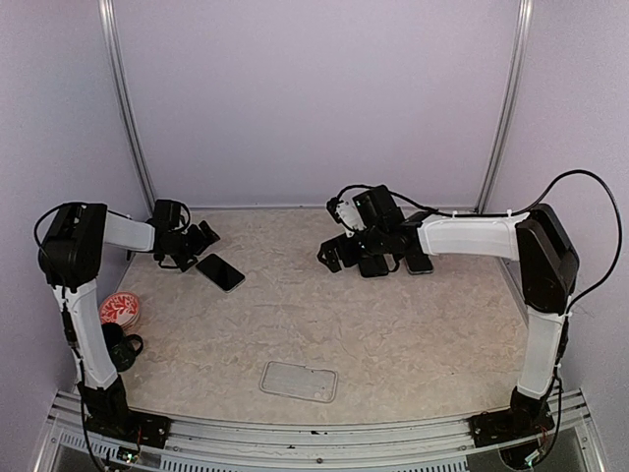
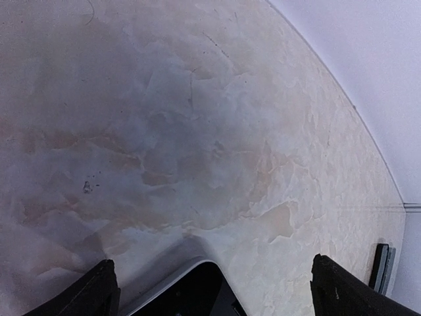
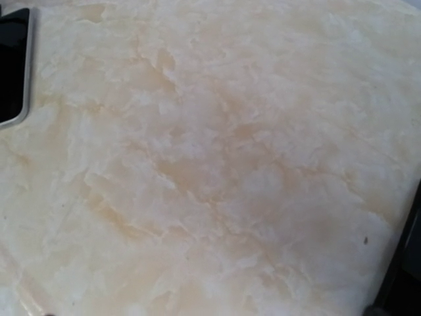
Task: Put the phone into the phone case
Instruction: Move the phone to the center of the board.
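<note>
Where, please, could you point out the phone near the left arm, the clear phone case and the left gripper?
phone (image 1: 220, 271), top view, middle of its dark screen.
phone case (image 1: 299, 382), top view, middle of its clear back.
left gripper (image 1: 200, 247), top view, gap between its open fingers.

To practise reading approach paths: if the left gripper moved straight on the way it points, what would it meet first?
Most likely the black phone, lying just ahead of the open left gripper and between its fingers in the wrist view; depth is unclear.

Red plate (image 1: 120, 311) beside blk mug (image 1: 122, 347)
</note>
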Available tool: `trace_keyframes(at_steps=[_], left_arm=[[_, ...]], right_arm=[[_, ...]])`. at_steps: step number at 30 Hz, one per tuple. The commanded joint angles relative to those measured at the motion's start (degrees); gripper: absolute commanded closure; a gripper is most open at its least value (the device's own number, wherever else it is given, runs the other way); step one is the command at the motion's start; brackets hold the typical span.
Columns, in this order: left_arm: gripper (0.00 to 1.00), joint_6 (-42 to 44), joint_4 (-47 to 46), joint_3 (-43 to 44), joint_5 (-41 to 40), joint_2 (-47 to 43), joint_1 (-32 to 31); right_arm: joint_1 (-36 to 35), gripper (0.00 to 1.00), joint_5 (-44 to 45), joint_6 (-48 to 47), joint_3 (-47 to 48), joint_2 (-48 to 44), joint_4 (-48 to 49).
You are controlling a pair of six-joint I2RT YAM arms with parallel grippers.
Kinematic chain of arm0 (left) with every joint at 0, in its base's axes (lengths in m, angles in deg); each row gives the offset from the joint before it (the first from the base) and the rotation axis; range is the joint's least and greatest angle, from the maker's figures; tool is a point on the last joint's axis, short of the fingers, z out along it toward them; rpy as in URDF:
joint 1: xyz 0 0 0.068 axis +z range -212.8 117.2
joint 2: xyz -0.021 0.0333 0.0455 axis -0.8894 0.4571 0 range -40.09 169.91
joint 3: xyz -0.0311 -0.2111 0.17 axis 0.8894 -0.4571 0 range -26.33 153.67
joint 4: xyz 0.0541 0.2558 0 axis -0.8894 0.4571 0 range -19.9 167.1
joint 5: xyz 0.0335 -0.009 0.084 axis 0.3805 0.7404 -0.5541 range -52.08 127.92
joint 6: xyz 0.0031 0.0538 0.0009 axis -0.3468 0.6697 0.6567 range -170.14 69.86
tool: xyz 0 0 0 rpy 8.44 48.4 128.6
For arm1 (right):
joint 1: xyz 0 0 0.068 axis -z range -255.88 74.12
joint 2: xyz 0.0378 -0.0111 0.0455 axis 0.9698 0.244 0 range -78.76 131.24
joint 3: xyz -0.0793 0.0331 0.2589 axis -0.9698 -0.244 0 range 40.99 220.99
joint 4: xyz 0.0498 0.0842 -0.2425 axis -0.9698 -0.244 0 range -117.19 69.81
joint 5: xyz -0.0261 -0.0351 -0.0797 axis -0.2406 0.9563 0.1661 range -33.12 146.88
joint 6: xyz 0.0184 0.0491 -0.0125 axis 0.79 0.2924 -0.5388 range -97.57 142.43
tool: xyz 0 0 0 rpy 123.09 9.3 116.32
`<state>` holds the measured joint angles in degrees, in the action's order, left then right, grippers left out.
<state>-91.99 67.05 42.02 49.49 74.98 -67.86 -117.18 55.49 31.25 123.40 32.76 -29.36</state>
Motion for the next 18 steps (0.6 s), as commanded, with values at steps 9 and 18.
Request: trace_keyframes(at_steps=[9, 18], left_arm=[[0.01, 0.55, -3.43, -1.35, 5.86, 2.19, -1.62], [0.01, -0.45, -4.31, -5.32, 6.82, 1.15, -3.38]], right_arm=[[-1.15, 0.01, -2.45, -0.56, -0.5, -2.3, 0.38], [-1.41, 0.0, -3.5, -1.38, -0.45, -3.11, -0.12]])
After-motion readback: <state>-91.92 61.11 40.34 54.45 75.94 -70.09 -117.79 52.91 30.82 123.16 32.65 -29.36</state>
